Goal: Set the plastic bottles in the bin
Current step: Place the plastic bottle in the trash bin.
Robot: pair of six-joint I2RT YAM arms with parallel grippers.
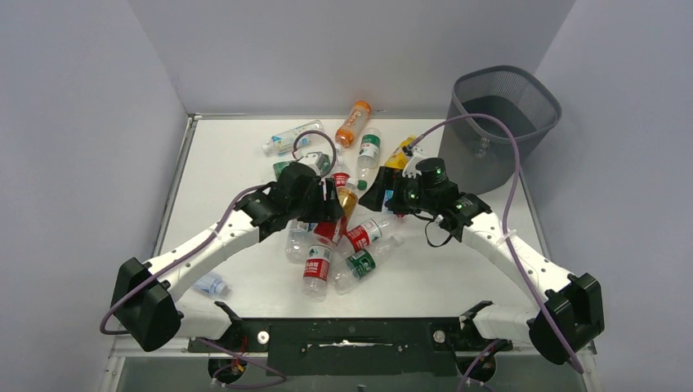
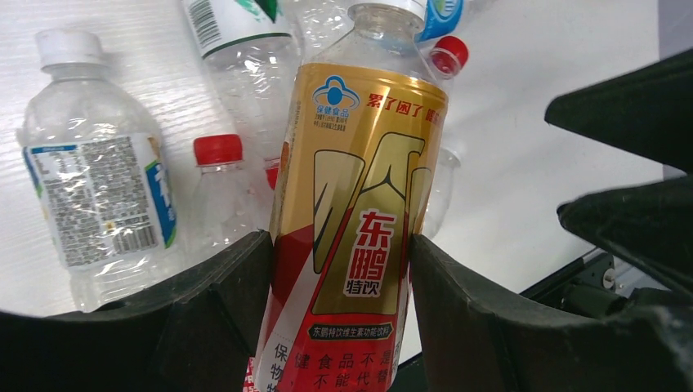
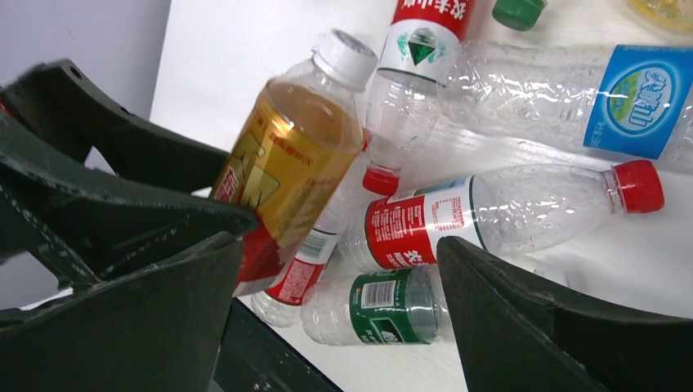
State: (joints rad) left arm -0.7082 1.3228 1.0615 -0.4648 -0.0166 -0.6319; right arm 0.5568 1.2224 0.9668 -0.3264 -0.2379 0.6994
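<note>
While your L gripper (image 2: 339, 249) is clamped on the gold-label bottle (image 2: 359, 180) mid-bench, cap end poking out past the fingers (image 2: 221, 310), R gripper (image 3: 339, 245) hangs just beside it, jaws wide, holding nothing. You've loose bottles (image 1: 331, 261) scattered around them. The bin (image 1: 490, 159) sits at far-right corner, nearer R arm (image 1: 507, 237), so swing right & away.
</note>
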